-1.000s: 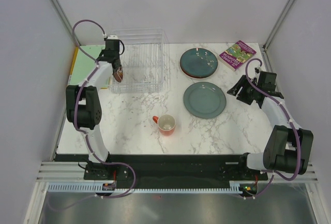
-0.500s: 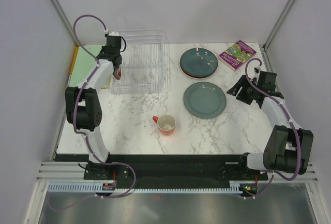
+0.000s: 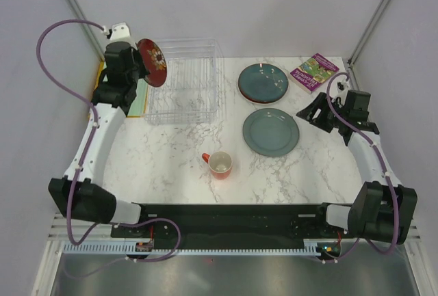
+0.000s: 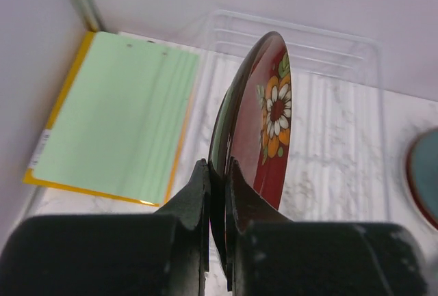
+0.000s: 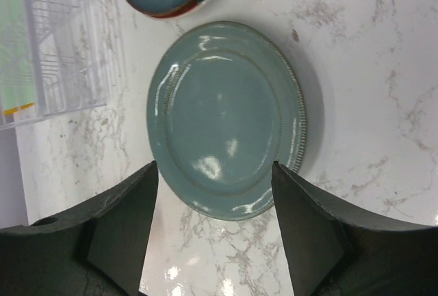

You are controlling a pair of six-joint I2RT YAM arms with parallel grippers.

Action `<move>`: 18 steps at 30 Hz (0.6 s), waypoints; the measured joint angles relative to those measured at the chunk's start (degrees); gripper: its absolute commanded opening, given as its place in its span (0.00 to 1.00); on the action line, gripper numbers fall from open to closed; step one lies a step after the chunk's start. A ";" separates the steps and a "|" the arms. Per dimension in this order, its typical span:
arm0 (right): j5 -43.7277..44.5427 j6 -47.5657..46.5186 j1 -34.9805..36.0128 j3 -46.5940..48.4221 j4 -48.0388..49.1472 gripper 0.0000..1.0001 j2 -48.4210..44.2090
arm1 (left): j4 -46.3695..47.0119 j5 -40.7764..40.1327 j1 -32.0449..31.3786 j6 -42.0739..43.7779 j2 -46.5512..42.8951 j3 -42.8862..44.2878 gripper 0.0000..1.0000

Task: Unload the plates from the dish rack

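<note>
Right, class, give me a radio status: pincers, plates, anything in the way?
Left pincer shut on small red plate, held on edge above dish rack. Right pincer open over grey-teal plate. Mug stands clear of both.

Red floral plate [image 3: 152, 62] upright over clear rack [image 3: 185, 85].

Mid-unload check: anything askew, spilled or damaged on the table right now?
Nothing stands out. The left gripper pinches the red flowered plate on edge above the dish rack; the grey-teal plate and dark teal plate lie flat, intact.
</note>
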 measured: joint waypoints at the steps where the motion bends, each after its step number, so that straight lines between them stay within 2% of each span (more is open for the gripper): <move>1: -0.85 0.24 0.24 0.42 0.17 0.77 -0.76 | 0.13 2.49 0.00 -1.46 -2.10 -1.51 0.02; 5: -4.85 2.23 1.97 1.90 2.36 0.81 -3.08 | 0.98 15.65 -0.15 -8.63 -8.31 -8.46 0.02; 9: -7.52 4.68 6.19 2.25 5.29 0.84 -4.50 | 4.50 27.71 -0.94 -16.76 -10.05 -16.72 0.02; 14: -8.13 7.39 12.98 2.34 8.04 0.85 -4.79 | 8.26 36.87 -2.54 -24.76 -10.05 -22.60 0.02; 18: -8.26 9.79 17.18 2.34 10.95 0.85 -4.28 | 13.42 40.13 -5.14 -29.09 -10.05 -23.61 0.02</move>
